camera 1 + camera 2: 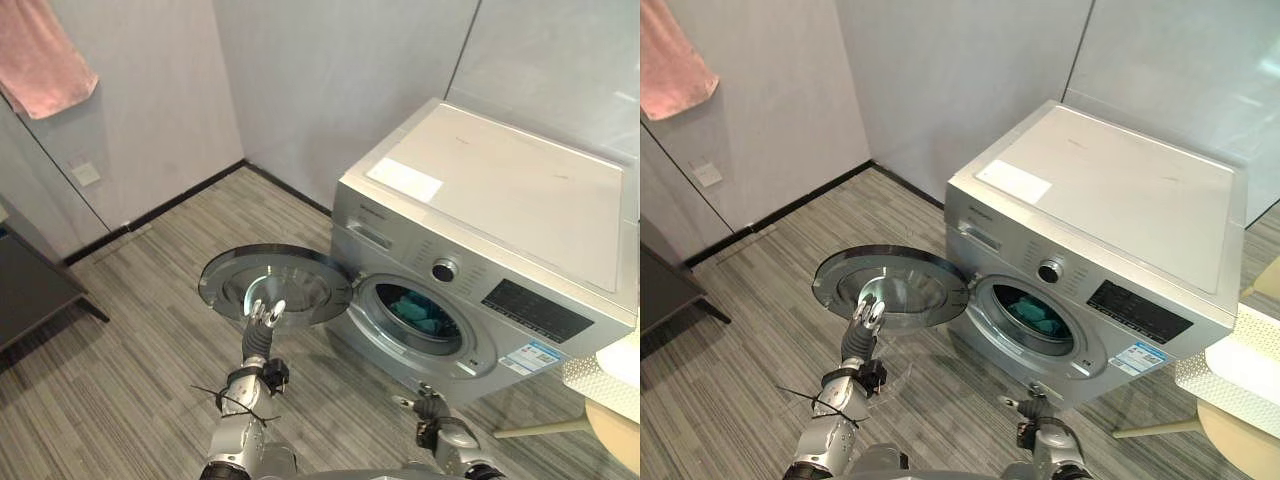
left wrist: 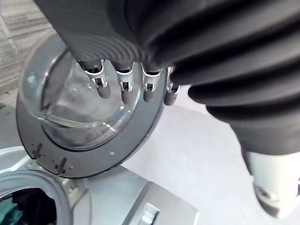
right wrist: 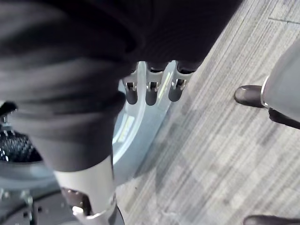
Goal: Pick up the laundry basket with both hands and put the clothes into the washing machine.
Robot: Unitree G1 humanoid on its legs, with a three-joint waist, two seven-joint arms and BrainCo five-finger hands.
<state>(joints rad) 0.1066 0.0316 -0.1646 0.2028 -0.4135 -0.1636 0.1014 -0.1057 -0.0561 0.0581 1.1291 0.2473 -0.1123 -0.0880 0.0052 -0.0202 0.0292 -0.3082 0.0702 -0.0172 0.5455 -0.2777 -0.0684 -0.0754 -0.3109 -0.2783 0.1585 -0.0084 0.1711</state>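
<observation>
Teal clothes (image 1: 420,310) lie inside the drum of the washer (image 1: 500,190), which suggests the loading step is already done. The round door (image 1: 275,280) hangs wide open at 9 o'clock of the drum mouth. The left hand (image 1: 266,314) reaches up to the door's near edge at 6 o'clock, its fingers (image 2: 124,86) straight in a loose row in front of the glass and gripping nothing; whether they touch the door cannot be told. The right hand (image 1: 430,405) hangs low at 6 o'clock of the drum mouth, close to the washer's base, with its fingers (image 3: 150,91) straight, side by side and empty above the striped floor (image 1: 150,380). Neither hand carries a load. A white perforated thing (image 1: 600,375), possibly the basket, sits at 4 o'clock of the washer at the frame's edge, well apart from both hands. A pink towel (image 1: 40,55) hangs on the wall at 10 o'clock of the washer. Judging by how things lie, what is left, if anything, is swinging the door shut, and the left hand looks placed for that.
</observation>
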